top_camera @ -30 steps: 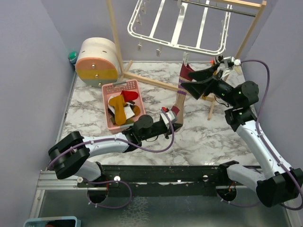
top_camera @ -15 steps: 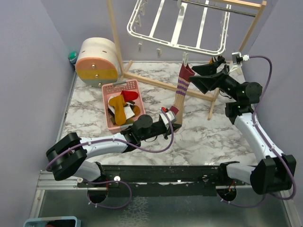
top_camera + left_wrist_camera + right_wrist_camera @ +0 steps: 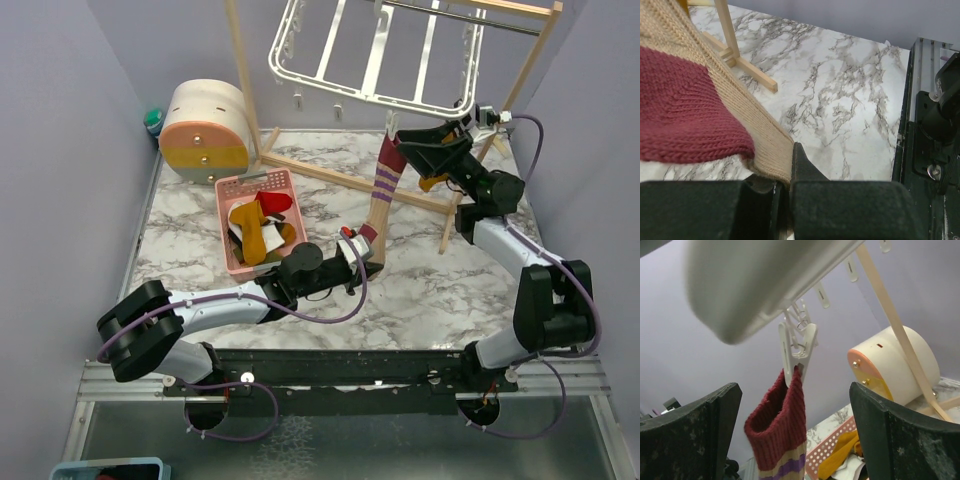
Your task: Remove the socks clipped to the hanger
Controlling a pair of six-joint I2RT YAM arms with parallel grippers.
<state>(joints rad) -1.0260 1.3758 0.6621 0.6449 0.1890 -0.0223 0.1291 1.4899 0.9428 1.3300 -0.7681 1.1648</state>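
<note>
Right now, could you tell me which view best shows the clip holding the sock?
Right wrist: the white clip pinches the red cuff of the sock close up. Top external shows it tiny; left wrist shows only the sock's lower end.

I see the hanging sock (image 3: 380, 195) with a dark red ribbed cuff, purple stripes under it and a tan leg. In the left wrist view its knit shows tan beside a maroon patch. The hanger (image 3: 375, 60) and its clip (image 3: 795, 347) are white. The basket (image 3: 255, 182) is pink and holds a mustard sock (image 3: 250, 238), a red sock (image 3: 275, 203) and bits of white and black. The table (image 3: 190, 240) is white marble with grey veins. I read the round cabinet (image 3: 205, 125) as cream with an orange and yellow front. The rack (image 3: 320, 172) is pale wood, the walls (image 3: 60, 150) are lavender, and the arms (image 3: 225, 302) are pale with black joints.
</note>
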